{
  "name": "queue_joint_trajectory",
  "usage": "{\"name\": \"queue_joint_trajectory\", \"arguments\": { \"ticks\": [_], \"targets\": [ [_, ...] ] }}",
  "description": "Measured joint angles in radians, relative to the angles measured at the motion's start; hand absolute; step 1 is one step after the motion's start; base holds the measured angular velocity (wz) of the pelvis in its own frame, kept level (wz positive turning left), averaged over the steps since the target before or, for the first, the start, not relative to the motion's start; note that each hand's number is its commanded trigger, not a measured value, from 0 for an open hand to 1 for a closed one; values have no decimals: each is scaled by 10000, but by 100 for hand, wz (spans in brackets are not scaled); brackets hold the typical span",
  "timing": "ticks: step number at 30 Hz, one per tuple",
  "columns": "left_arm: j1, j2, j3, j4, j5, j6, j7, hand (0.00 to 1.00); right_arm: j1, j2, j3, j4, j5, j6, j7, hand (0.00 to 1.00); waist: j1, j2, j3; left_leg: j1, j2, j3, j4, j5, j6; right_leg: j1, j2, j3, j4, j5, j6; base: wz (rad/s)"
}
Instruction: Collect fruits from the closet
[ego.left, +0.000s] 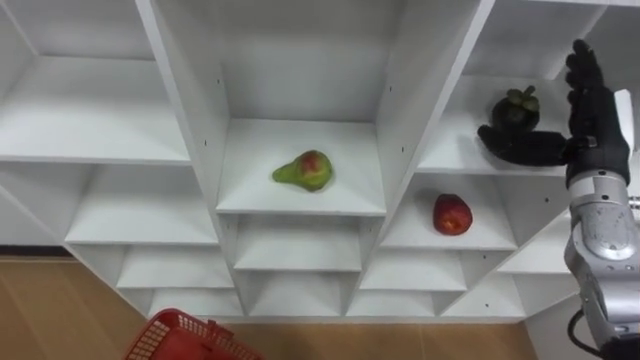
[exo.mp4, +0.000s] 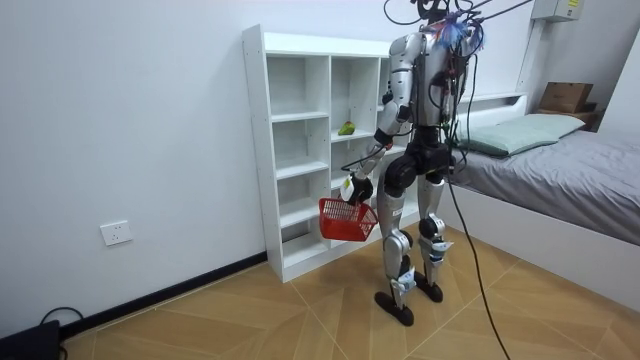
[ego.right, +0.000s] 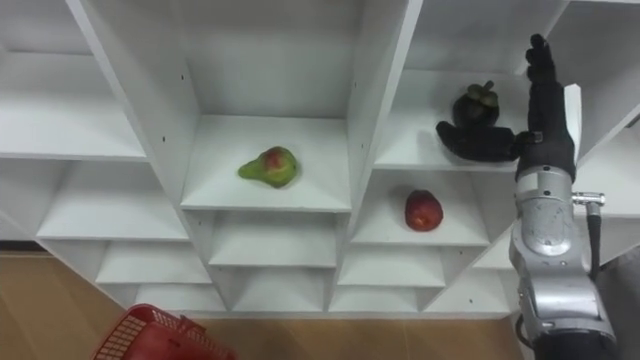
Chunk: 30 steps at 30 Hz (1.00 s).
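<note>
Hovering beside the mangosteen (ego.left: 516, 108) on the upper right shelf (ego.left: 450, 160) of the closet (ego.left: 190, 120), the right hand (ego.left: 590, 110) holds its fingers straight, thumb out. The fruit is likely light, hard-rinded and apt to roll: cup its round sides. The left hand (exo.mp4: 357, 187) grips the basket (exo.mp4: 347, 220).

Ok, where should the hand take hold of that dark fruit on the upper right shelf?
Grip the mangosteen round its body, below its leafy cap, which gives no hold. It sits upright on the shelf, so come from the front right, where the open right hand is, thumb before the fruit. The left hand holds the basket.
</note>
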Motion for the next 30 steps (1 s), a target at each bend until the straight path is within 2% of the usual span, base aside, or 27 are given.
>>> {"name": "queue_joint_trajectory", "arguments": {
  "ticks": [4,18,24,30],
  "targets": [
    [16,-8,49,-1,1,45,6,100,-222,-1,1,181,1,164,170,0,26,-55,28,-18,-1,-19,3,1,0,1,-12,-86,2,1,-2,0],
    [14,-18,101,-9,-63,233,-30,100,-549,-21,38,1215,396,326,870,0,76,-70,14,-26,-2,-39,19,1,0,-4,-14,-117,5,2,-2,0],
    [22,-20,144,6,7,281,-179,100,-1277,-90,33,2203,752,318,1206,0,80,-52,7,-28,-1,-35,98,1,0,27,-17,-130,21,16,-23,0],
    [16,-20,148,51,31,322,-144,100,-1454,-302,37,2800,779,186,1514,0,101,34,3,-4,5,-59,139,-1,1,129,-16,-175,22,30,-37,1]
  ]
}}
